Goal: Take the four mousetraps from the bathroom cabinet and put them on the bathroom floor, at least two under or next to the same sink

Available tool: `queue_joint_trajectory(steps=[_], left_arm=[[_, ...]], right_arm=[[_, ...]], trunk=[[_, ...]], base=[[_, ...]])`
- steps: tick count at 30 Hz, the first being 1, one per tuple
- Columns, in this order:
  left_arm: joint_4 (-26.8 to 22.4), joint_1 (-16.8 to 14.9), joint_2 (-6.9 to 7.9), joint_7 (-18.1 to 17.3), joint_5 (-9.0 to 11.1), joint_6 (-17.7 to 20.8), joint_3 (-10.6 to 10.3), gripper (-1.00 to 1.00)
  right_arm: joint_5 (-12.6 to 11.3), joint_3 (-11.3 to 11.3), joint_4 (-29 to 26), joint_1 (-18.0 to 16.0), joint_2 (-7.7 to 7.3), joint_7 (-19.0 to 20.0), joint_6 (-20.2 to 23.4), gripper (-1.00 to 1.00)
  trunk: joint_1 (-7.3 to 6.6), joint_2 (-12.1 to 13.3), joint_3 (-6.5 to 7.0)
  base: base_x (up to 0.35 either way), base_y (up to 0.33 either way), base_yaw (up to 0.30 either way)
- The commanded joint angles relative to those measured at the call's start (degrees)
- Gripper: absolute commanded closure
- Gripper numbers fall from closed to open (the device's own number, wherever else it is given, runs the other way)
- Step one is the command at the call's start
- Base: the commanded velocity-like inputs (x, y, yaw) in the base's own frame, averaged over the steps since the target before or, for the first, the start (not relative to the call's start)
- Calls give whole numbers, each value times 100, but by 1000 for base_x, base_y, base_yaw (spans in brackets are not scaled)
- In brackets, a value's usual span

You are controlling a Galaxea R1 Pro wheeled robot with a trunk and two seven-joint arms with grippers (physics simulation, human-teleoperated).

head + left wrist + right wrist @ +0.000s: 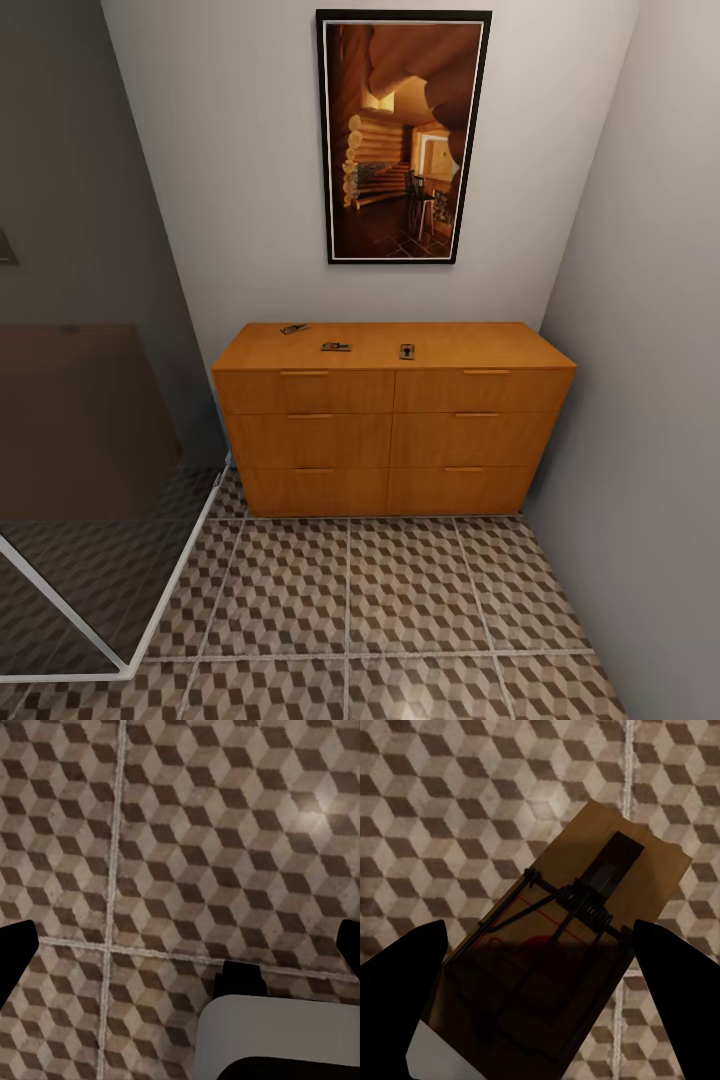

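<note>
Here, right hand [540, 967] grasping a mousetrap [559, 945], left hand [184, 945] released, fingertips cropped.

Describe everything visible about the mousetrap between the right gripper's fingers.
The mousetrap is a flat rectangular board of brown wood with a dark wire bar, a coiled spring across its middle, a dark metal tab toward its far end, and faint red print. It sits between the right gripper's two dark fingers, above the cube-patterned bathroom floor. The fingers look spread beside it; actual contact cannot be confirmed.
</note>
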Motion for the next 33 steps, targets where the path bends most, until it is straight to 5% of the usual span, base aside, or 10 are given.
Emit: queue_joint_trajectory(steps=[1, 14, 19, 22, 23, 25, 26, 30, 33], left_arm=[[0, -2, -1, 5, 7, -7, 9, -100], [-36, -2, -112, -1, 0, -4, 4, -100], [-395, -2, -131, 16, -2, 134, 18, -100], [-1087, -2, -138, 17, -2, 917, 19, -100], [-1683, -7, -140, 6, -2, 1764, 19, -100], [-2376, -9, -141, -7, -2, 2662, 19, -100], [-3094, -13, -145, -11, -2, 3417, 20, -100], [-4425, -106, -150, 1, -11, 4453, 14, -100], [-5360, -501, -151, 3, -29, 5429, 12, -100]], right_arm=[[59, -49, 7, -4, 1, -5, -20, 100], [59, -49, 7, -4, 2, -5, -20, 100], [55, -49, 7, -4, 2, -5, -20, 100], [52, -49, 7, -4, 5, -2, -20, 100], [53, -49, 7, -4, 6, -4, -20, 100], [56, -49, 7, -4, 7, -4, -20, 100], [58, -49, 7, -4, 6, -5, -20, 100], [54, -49, 7, -4, 7, -5, -20, 100], [54, -49, 7, -4, 7, -5, -20, 100]], trunk=[[0, -3, -5], [0, -3, -5], [0, -3, -5], [0, -3, -5], [0, -3, -5], [0, -3, -5], [0, -3, -5], [0, -3, -5], [0, -3, -5]], base=[[0, 0, 0], [0, 0, 0], [0, 0, 0], [0, 0, 0], [0, 0, 0], [0, 0, 0], [0, 0, 0], [0, 0, 0], [0, 0, 0]])
